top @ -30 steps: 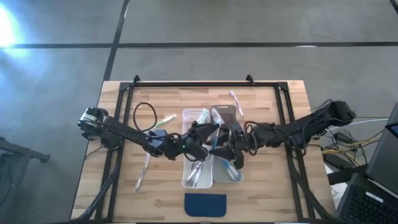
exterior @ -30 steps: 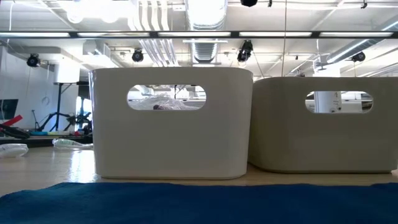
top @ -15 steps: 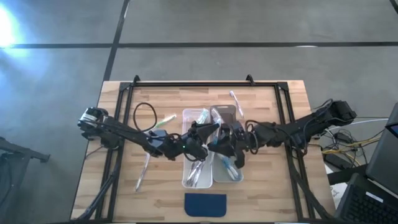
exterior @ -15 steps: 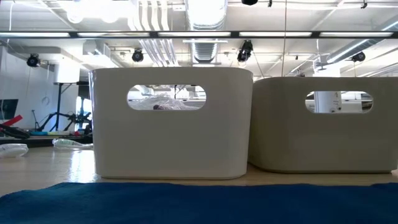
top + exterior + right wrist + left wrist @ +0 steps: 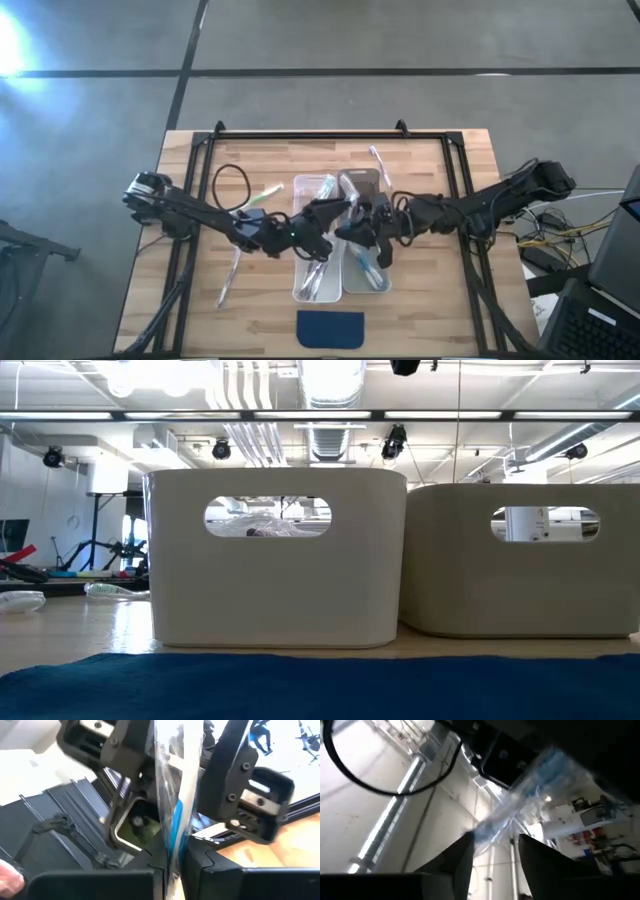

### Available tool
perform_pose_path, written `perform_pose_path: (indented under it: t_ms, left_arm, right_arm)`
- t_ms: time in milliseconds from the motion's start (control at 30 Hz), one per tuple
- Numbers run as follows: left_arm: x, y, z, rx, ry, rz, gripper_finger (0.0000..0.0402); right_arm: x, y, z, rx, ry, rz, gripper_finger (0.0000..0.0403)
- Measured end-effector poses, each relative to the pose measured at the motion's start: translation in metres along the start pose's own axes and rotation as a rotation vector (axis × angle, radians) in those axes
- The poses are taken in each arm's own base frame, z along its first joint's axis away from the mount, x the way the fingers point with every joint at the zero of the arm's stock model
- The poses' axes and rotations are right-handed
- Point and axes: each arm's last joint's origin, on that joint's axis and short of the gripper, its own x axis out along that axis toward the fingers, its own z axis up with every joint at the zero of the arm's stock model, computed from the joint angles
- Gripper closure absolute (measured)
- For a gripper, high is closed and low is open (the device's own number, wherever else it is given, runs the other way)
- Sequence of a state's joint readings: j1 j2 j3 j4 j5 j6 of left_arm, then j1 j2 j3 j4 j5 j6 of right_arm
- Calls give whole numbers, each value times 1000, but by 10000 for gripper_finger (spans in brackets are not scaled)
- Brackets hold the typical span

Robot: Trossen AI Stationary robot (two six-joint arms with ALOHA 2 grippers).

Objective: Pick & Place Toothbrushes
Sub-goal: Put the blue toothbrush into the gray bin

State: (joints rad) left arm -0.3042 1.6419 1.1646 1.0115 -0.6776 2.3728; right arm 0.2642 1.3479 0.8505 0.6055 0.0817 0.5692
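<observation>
A toothbrush (image 5: 170,795) in a clear wrapper, with a blue stripe, hangs in the air over white and grey bins (image 5: 312,285) at the table's middle. My right gripper (image 5: 172,866) reaches in from the table's right and is shut on it. My left gripper (image 5: 495,851) faces it from the left, open. Its fingers (image 5: 235,770) stand on either side of the toothbrush (image 5: 535,770); whether one still touches it I cannot tell. More toothbrushes lie inside the bins and loose on the table (image 5: 258,195). My right gripper pinches the wrapped toothbrush between its two fingers at the stretch by the blue stripe (image 5: 175,840). The fingers come in about level from the table's right side. The toothbrush runs on past the fingertips between the left gripper's open fingers, lifted clear above the bins.
A dark blue pad (image 5: 330,328) lies by the near edge in front of the bins (image 5: 275,560). Loose toothbrushes lie at the left (image 5: 228,275) and behind the bins (image 5: 378,160). A black cable loop (image 5: 232,185) sits at the far left. A black frame (image 5: 310,135) borders the table.
My right gripper has shut on the toothbrush and my left gripper has opened off it. Both hands stayed in place above the bins, and the toothbrush stayed in the air between them.
</observation>
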Motion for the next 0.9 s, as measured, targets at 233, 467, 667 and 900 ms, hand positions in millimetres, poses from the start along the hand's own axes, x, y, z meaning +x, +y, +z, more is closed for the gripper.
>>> perform_pose_path:
  t_ms: [233,467,667,900]
  left_arm:
    - [-2,2,-17,-172,212,-151,227]
    - [-7,6,-36,-568,464,-220,230]
    - [-27,-17,-44,-769,527,-220,231]
    - [-72,-73,-54,-1073,634,-200,240]
  right_arm:
    - [-22,10,16,-80,46,-14,386]
    - [-56,13,36,-115,48,-180,385]
    - [-74,16,49,-134,91,-372,385]
    - [-69,25,69,-187,195,-538,385]
